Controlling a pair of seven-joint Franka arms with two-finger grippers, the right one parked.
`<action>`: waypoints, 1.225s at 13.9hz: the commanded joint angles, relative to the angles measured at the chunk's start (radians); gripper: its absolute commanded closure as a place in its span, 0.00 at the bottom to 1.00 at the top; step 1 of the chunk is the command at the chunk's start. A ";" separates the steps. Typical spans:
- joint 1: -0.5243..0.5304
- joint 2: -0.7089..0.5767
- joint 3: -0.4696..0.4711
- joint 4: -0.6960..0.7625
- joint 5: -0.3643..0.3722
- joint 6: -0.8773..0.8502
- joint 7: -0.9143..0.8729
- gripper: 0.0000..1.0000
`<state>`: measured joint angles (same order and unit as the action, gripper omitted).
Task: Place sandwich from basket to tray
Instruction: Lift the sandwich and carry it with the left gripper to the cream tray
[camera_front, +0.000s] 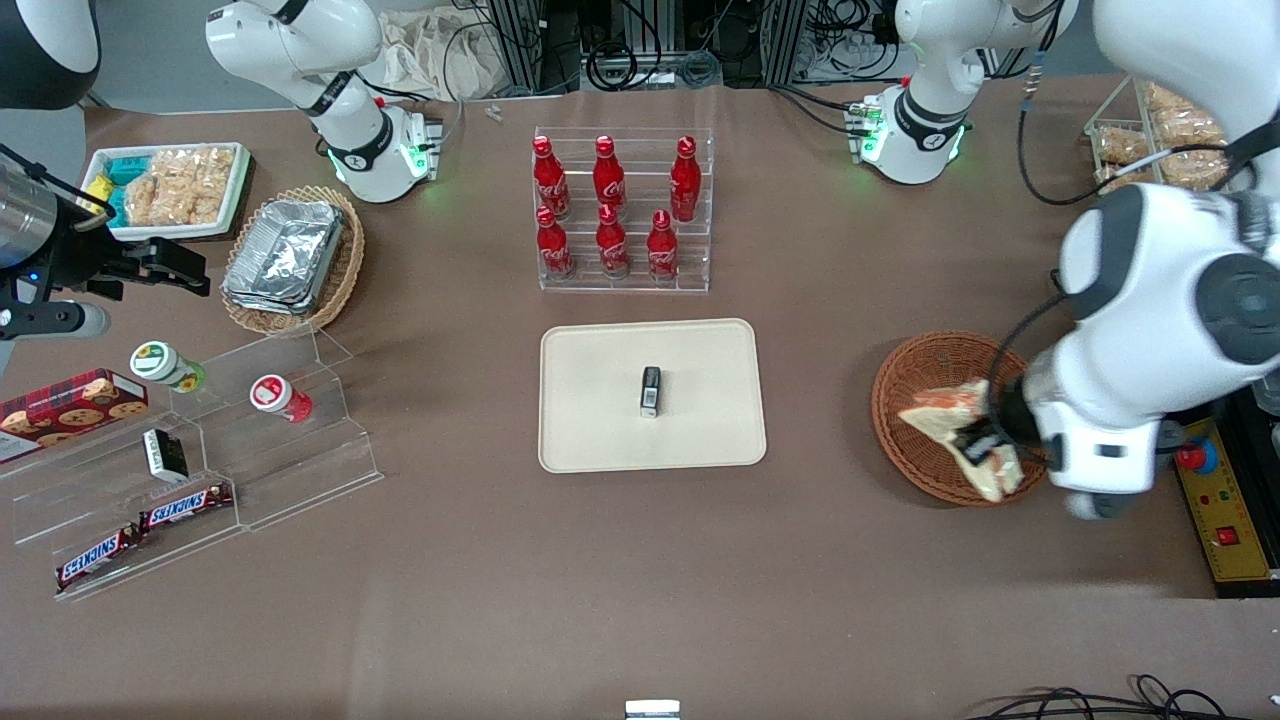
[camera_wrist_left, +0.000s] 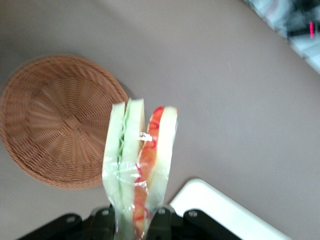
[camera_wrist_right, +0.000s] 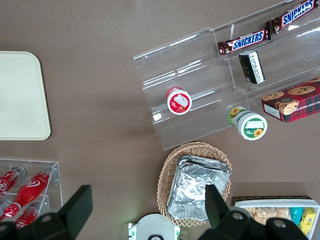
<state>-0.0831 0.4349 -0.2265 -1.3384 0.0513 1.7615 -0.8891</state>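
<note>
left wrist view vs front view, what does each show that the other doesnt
Only the left wrist view shows the sandwich's layered edge, green and red filling, clamped in the tool, and the basket bare inside. Only the front view shows the whole tray with a small dark item on it, the red bottles in their rack, and the tool over the basket's rim nearer the front camera. Both show sandwich, basket, tool, brown table and some of the tray.

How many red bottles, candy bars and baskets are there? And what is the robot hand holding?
Red bottles: 6
Snickers bars: 2
Wicker baskets: 2
Total: 10
The gripper, above the round basket, holds 1 sandwich, lifted clear of it.
</note>
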 joint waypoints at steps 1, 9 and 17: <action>-0.116 0.089 0.010 0.045 -0.004 -0.019 0.091 1.00; -0.254 0.188 -0.044 -0.182 -0.001 0.177 0.260 1.00; -0.343 0.327 -0.042 -0.191 0.033 0.233 0.259 1.00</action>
<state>-0.4131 0.7386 -0.2761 -1.5381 0.0596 1.9794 -0.6416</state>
